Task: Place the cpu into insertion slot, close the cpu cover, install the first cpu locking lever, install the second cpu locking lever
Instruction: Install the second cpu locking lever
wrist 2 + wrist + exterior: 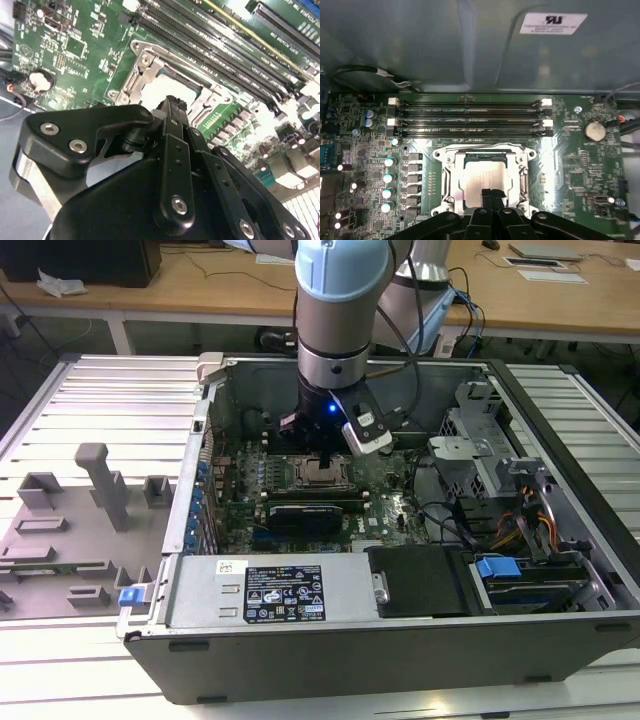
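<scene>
In the exterior view, the arm reaches straight down into the open grey case (pixel 560 540) on the slatted bench (pixel 100 390), its pincer (pixel 325 458) poised directly over the slot (pixel 322 474) at the middle of the green board (pixel 400 502). In the second wrist view, the pincer (pixel 173 103) shows its black fingers (pixel 175 120) drawn together to a narrow tip just above the pale square of the cpu (pixel 160 90), which appears to lie seated inside the slot, ringed by the silver cover (pixel 140 75); whether the tip touches the chip cannot be told from this angle. In the first wrist view, the pincer (pixel 492 193) hangs clenched and empty over the near edge of the cpu (pixel 480 177), with the cover (pixel 451 175) framing it and the long memory slots (pixel 470 120) beyond. The step in hand looks like securing the cover over the chip: it is best done with light, square, vertical pressure, since any tilt or sideways drag risks the contact field beneath, and the chip should sit flush before the frame is pressed down.
</scene>
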`<state>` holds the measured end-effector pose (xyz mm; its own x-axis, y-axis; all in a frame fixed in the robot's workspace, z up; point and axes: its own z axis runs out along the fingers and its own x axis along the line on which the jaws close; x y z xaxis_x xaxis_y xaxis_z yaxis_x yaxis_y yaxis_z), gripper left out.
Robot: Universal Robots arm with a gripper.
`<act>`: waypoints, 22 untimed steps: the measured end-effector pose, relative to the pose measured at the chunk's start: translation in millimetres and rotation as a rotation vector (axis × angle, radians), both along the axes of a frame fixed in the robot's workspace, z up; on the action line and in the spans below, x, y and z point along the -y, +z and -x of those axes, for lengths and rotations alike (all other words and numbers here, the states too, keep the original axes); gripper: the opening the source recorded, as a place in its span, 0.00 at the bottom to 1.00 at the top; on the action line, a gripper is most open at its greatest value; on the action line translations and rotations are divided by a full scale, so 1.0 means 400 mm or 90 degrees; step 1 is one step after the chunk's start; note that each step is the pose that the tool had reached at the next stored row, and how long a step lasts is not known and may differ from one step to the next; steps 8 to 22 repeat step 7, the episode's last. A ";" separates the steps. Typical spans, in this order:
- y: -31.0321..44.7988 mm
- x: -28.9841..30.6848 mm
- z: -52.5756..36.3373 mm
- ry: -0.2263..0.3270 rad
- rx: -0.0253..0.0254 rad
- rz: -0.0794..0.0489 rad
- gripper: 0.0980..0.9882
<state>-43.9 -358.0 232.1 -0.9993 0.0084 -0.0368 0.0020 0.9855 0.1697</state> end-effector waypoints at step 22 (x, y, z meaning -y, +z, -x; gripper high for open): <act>0.003 0.000 0.000 0.000 0.0000 0.002 0.01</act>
